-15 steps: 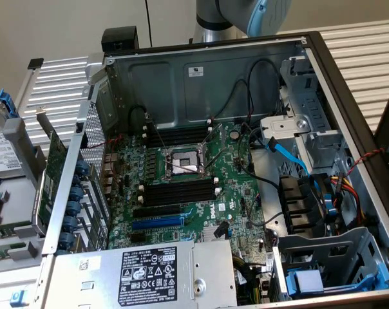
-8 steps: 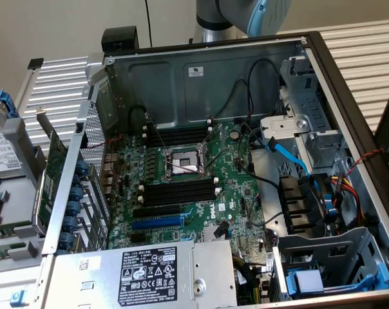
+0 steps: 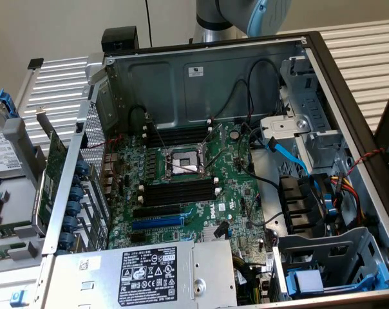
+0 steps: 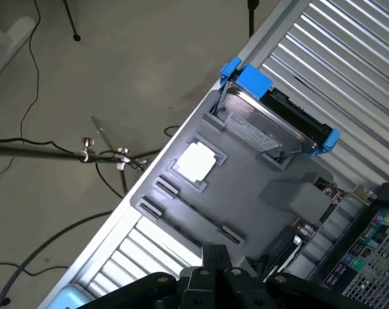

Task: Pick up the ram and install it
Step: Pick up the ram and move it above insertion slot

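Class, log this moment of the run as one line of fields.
gripper: shut, nothing seen held | hard drive: in tray | memory slots: empty

Case (image 3: 181,84) with tray (image 3: 17,222) at the exterior view's left.
On the motherboard (image 3: 236,193) the socket (image 3: 181,164) sits between two slot banks (image 3: 178,192) (power supply (image 3: 149,273) nearer the camera); on the tray, a hard drive (image 4: 265,125) lies beside a chip (image 4: 196,161), with the gripper (image 4: 215,257) above.

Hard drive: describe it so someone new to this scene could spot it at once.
Find the gray tray on the ribbed table, outside the open computer case. The hard drive sits at one end of that tray. It is the silver labelled box held in blue clips, bulkier than the flat pale square chip beside it.
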You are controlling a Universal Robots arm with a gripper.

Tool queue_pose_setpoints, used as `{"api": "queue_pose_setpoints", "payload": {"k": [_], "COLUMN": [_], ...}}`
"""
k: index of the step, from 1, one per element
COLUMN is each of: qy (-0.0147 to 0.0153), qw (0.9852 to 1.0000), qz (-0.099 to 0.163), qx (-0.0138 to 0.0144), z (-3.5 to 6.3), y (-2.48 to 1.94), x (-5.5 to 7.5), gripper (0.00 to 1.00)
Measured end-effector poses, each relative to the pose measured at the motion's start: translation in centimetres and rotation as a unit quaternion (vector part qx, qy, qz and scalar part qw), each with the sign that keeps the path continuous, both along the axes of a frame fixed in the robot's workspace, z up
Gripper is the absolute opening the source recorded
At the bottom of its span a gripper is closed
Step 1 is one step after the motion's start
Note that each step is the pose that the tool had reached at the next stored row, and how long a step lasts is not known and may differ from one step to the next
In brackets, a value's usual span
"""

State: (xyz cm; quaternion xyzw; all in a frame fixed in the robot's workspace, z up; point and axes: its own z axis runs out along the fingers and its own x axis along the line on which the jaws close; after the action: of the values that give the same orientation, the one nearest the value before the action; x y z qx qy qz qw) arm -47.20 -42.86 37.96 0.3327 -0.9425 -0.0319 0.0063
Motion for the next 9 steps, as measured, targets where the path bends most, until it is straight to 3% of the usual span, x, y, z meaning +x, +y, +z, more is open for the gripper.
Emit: {"api": "queue_pose_setpoints", "payload": {"k": [4,9], "qy": [0.0,0.0], "qw": [0.9994,0.9967], "qz": [0.036,0.081], "qx": [0.0,0.0], "z": [-0.01,-0.03], "y": [0.0,0.0], "x": [0.0,0.0], "gripper": [0.1,0.1]}}
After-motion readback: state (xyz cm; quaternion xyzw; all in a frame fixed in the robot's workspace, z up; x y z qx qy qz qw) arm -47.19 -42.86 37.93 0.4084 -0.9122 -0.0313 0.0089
